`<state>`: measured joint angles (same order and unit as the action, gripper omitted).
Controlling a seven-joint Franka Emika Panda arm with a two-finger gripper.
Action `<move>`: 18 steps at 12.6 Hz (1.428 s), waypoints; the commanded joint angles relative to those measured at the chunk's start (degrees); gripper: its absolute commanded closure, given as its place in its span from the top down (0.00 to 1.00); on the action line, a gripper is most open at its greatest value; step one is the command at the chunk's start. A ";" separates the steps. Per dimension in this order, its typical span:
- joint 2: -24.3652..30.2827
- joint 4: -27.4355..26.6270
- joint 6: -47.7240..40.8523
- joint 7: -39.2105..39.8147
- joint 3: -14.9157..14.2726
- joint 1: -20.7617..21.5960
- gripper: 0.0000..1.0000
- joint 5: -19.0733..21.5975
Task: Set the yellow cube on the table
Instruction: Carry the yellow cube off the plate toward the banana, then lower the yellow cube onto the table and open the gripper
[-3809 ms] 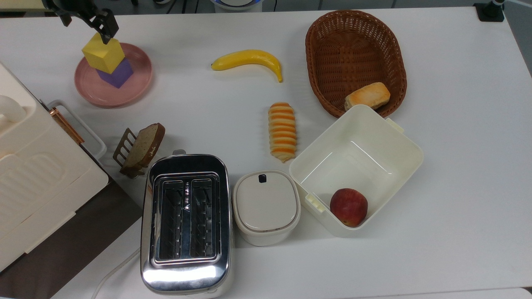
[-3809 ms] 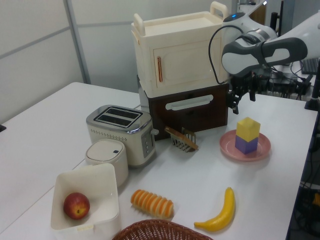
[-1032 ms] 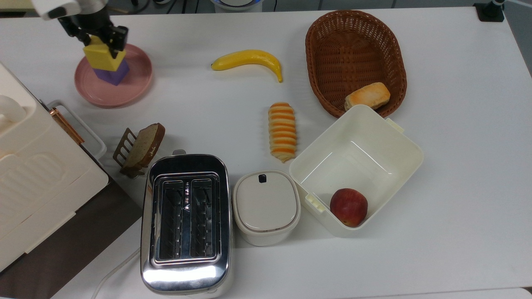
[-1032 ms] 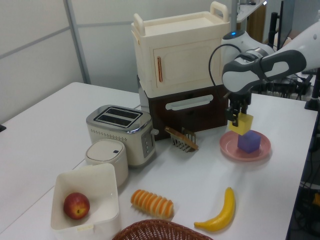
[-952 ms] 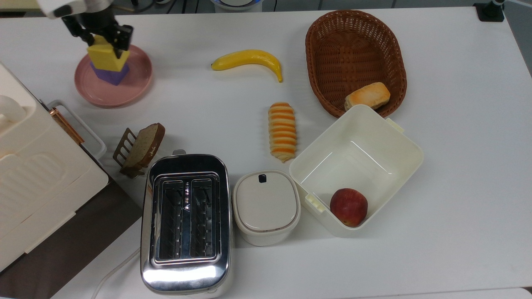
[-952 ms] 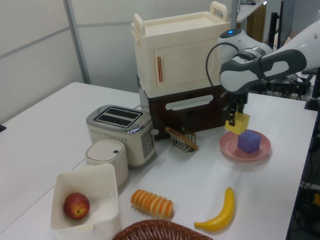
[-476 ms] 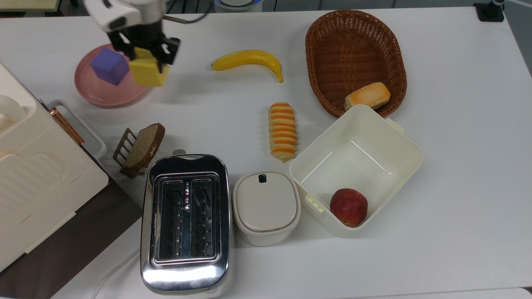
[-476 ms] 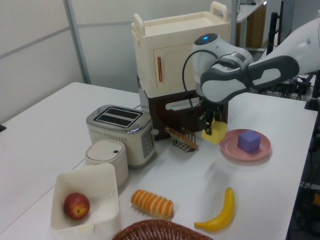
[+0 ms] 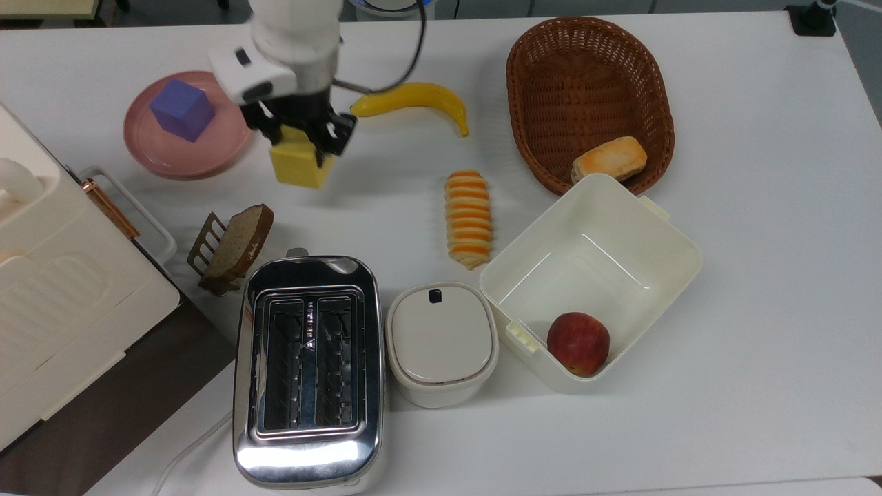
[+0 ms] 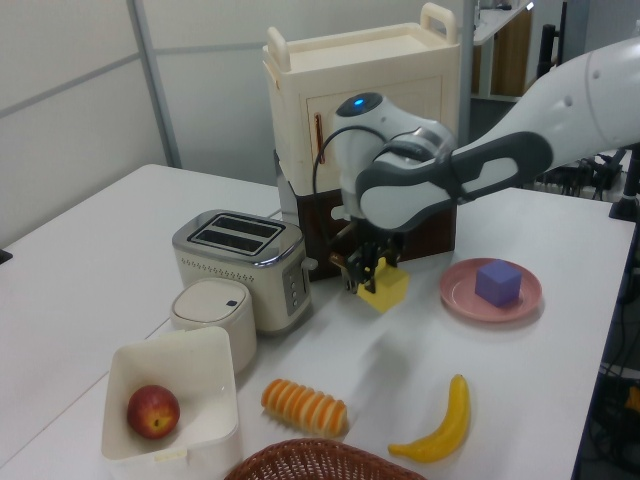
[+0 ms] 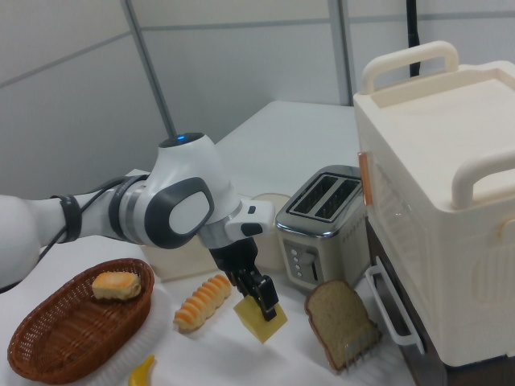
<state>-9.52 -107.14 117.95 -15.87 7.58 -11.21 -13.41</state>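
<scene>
White table [image 9: 758, 207]: banana [image 9: 411, 98], bread slice [image 9: 238, 241] near tool-held yellow cube [image 9: 298, 165].

You're looking at a robotics lab staged as a mock kitchen. A white Franka arm [image 10: 470, 170] works over a big white tabletop [image 9: 758, 241] set with a chrome toaster [image 9: 308, 368], a wicker basket [image 9: 589, 89], a banana [image 9: 413, 96] and a pink plate [image 9: 172, 155]. Grey partition panels [image 10: 70, 110] stand behind the tabletop in the left view, and cables and equipment [image 10: 580, 175] sit at the left view's right edge.
</scene>
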 commanded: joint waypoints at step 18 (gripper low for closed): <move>-6.04 4.04 -4.74 -7.51 -0.28 4.62 1.00 -6.10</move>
<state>-16.21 -104.04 115.98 -22.09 7.57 -7.13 -17.73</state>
